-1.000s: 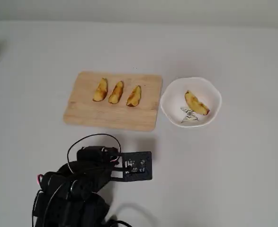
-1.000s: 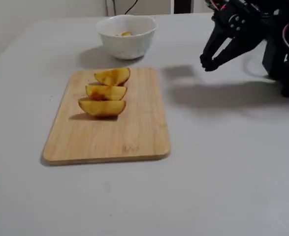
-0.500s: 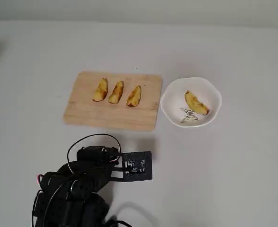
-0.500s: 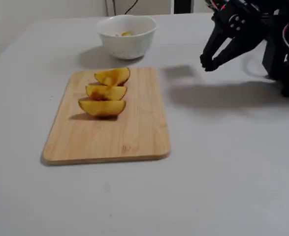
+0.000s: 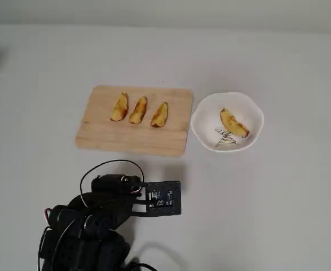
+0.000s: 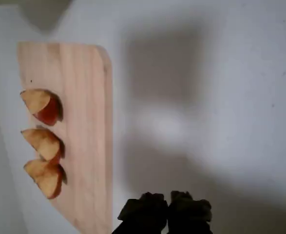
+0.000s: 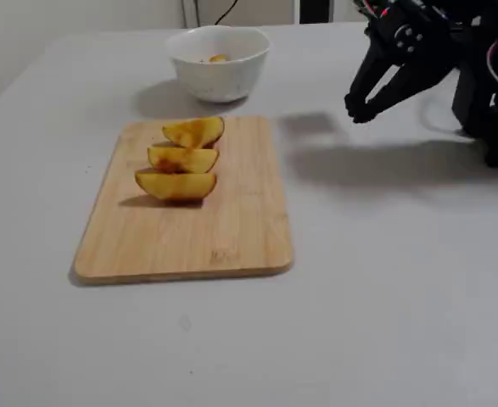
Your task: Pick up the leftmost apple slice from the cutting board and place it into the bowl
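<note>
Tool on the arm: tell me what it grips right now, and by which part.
Nothing. The tool hangs shut and empty above the bare table, clear of the cutting board. Three slices stay on the board; one apple slice lies in the bowl.

Almost nothing has changed over the last second. In the overhead view the arm (image 5: pixel 106 217) sits very slightly lower than before, by a tiny shift only. In the fixed view the gripper (image 7: pixel 356 108) hangs at the same place above the table, and I cannot see any other difference between the earlier pictures and this moment
</note>
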